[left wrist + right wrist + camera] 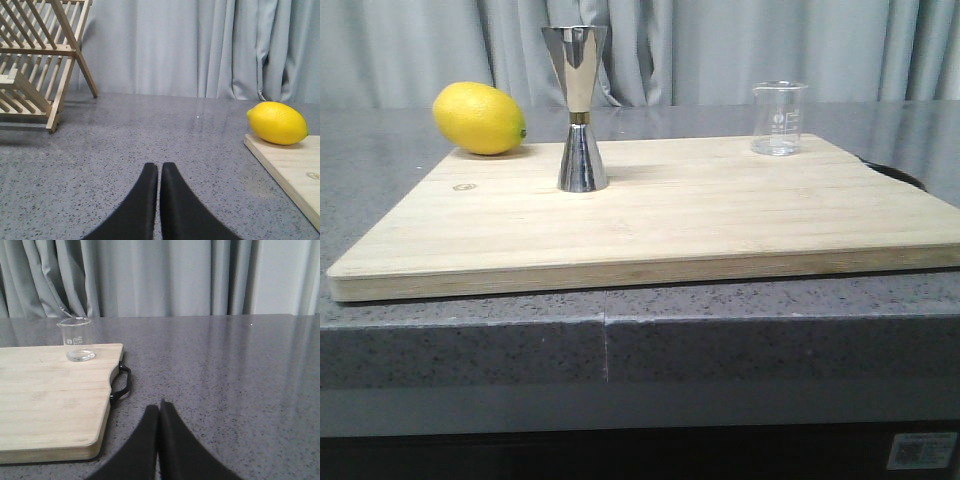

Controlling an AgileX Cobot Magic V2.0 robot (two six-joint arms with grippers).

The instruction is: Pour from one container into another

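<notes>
A small clear glass beaker with white marks stands upright at the far right of the wooden board; it also shows in the right wrist view as the beaker. The tall steel jigger with a gold waist band stands upright on the board's left half. Neither gripper appears in the front view. My left gripper is shut and empty over the grey counter, left of the board. My right gripper is shut and empty over the counter, right of the board and well short of the beaker.
A yellow lemon lies at the board's far left corner, and shows as the lemon in the left wrist view. A wooden dish rack stands far left. The board's black handle sticks out on its right side. Grey curtains hang behind.
</notes>
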